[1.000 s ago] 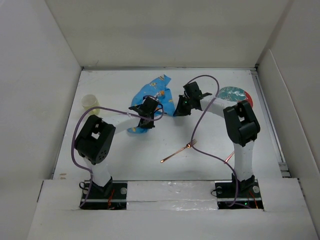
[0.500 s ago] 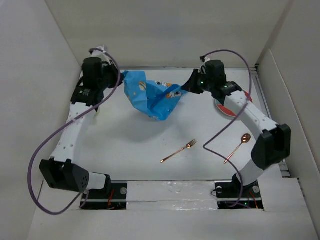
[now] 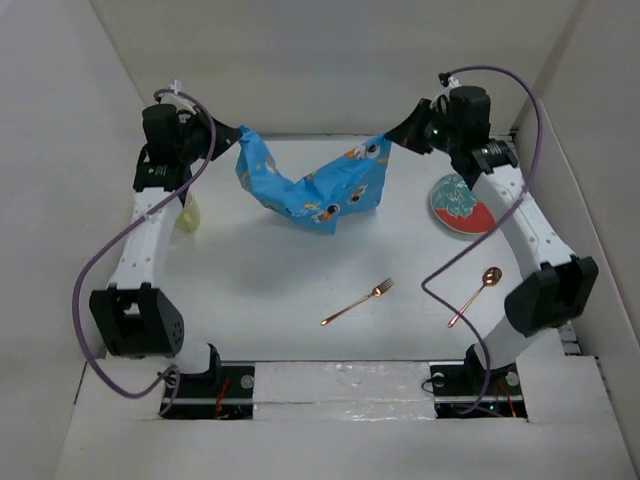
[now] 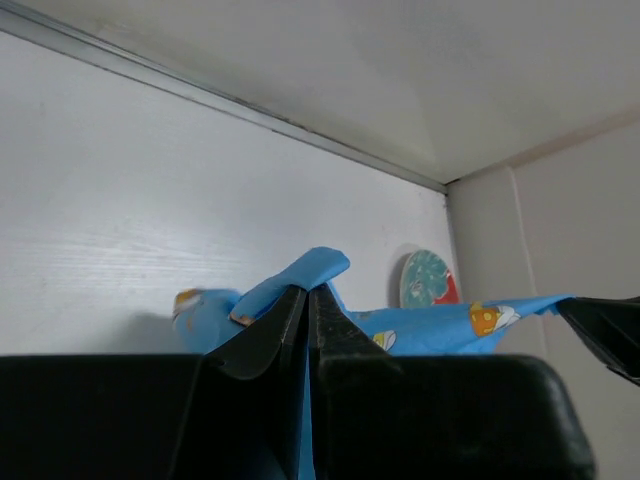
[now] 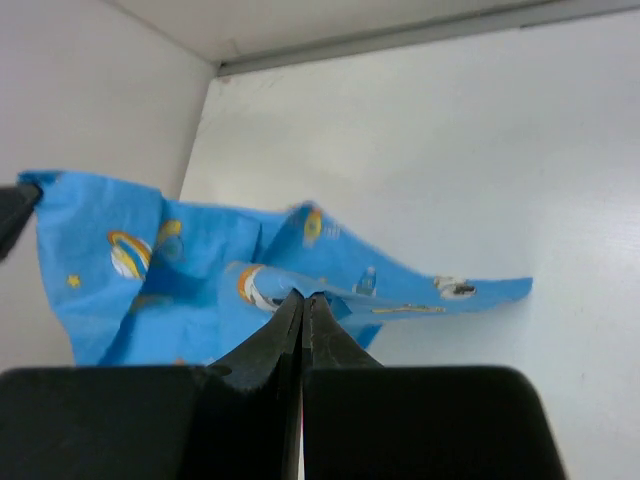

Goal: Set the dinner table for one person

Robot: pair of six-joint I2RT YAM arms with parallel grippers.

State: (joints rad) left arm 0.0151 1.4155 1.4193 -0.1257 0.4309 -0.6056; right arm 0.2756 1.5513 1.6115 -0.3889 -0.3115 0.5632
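A blue cartoon-printed cloth mat (image 3: 315, 190) hangs in the air above the white dinner table (image 3: 300, 290), sagging between the two arms. My left gripper (image 3: 232, 138) is shut on its left corner, seen in the left wrist view (image 4: 308, 292) with the mat (image 4: 460, 322) stretching right. My right gripper (image 3: 392, 138) is shut on its right corner, seen in the right wrist view (image 5: 303, 297) with the mat (image 5: 180, 270) spread behind. A copper fork (image 3: 357, 302) and a copper spoon (image 3: 476, 294) lie on the table. A round teal and red plate (image 3: 464, 202) lies at the right.
A pale yellow cup (image 3: 189, 214) stands by the left arm, partly hidden by it. White walls close the table on the left, back and right. The plate also shows in the left wrist view (image 4: 428, 280).
Both arms have lifted from the table's middle and spread apart to the back corners, raising the mat and pulling it wider between them. The plate and spoon came into full view.
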